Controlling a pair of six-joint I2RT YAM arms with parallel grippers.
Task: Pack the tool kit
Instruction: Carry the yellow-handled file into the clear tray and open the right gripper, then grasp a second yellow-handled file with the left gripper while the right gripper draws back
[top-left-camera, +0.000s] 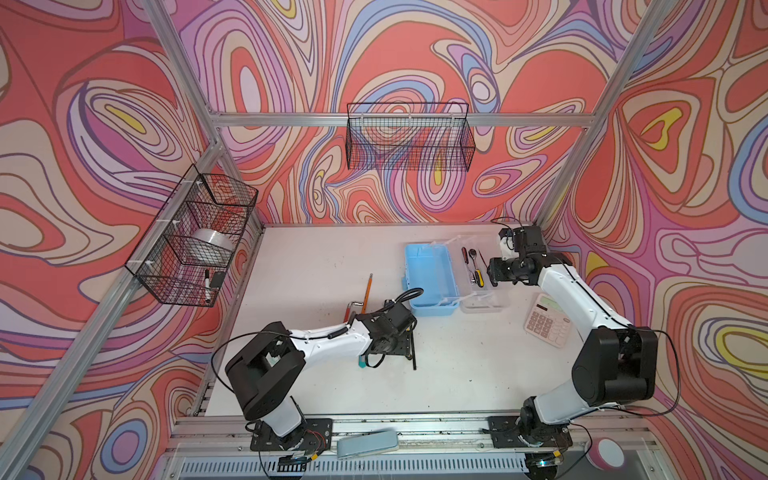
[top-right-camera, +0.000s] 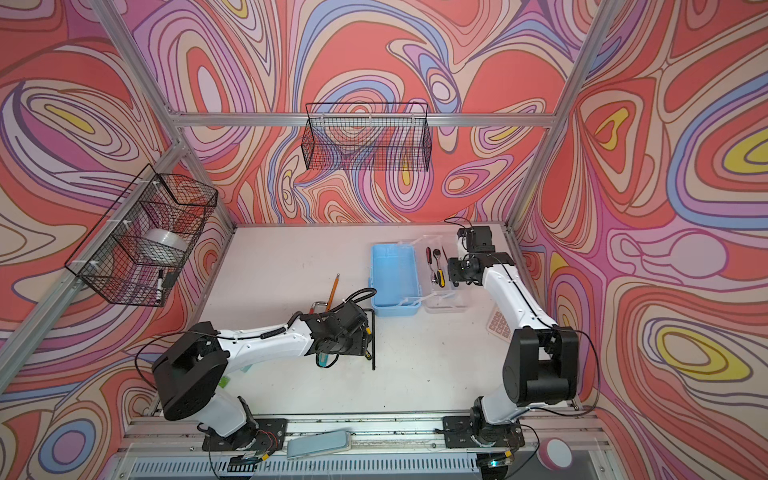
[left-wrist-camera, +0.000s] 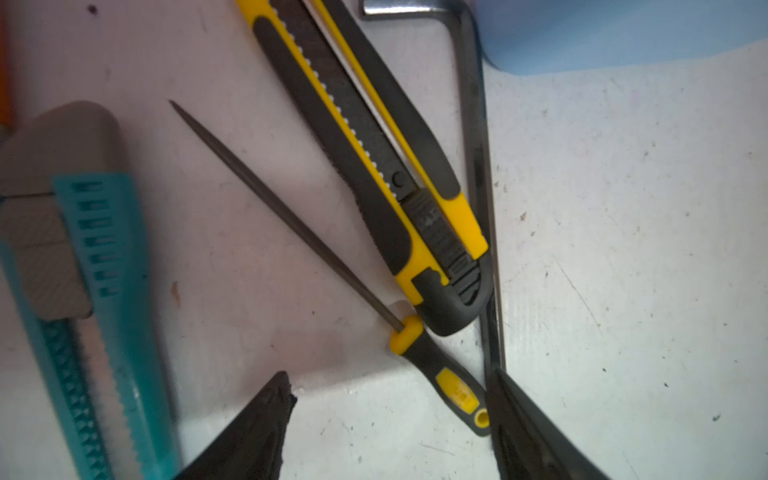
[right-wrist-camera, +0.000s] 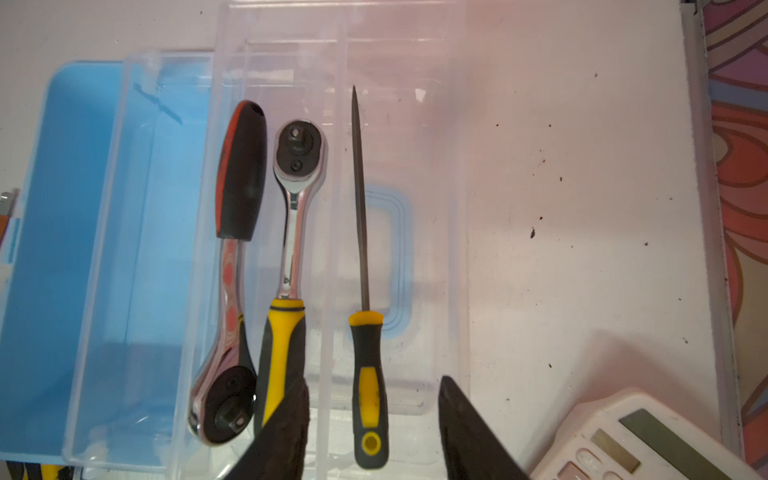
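The blue case stands open toward 1 o'clock from the middle of the bench. Its clear lid is folded flat on the bench at the case's 3 o'clock side. In the lid three tools lie side by side: a red-handled ratchet, a yellow-handled ratchet and a file with a yellow and black grip.

The right claw hangs over the lid with its jaws apart, one on each side of the file's grip and clear of it. It holds nothing. One jaw overlaps the yellow-handled ratchet in the right wrist view; I cannot tell whether they touch.

At 7 o'clock from the case, the left claw is low over a huddle of loose tools on the bench. Its jaws also stand apart and grip nothing. Between them lies the grip of a second file, its butt just beside one finger. A yellow knife lies with its butt against this file's collar. A long black hex key runs beside the knife and reaches that same finger. A teal knife lies apart from them.

A pink calculator sits near the lid, at its 4 o'clock. A grey-blue pedal lies on the front rail at 6 o'clock.
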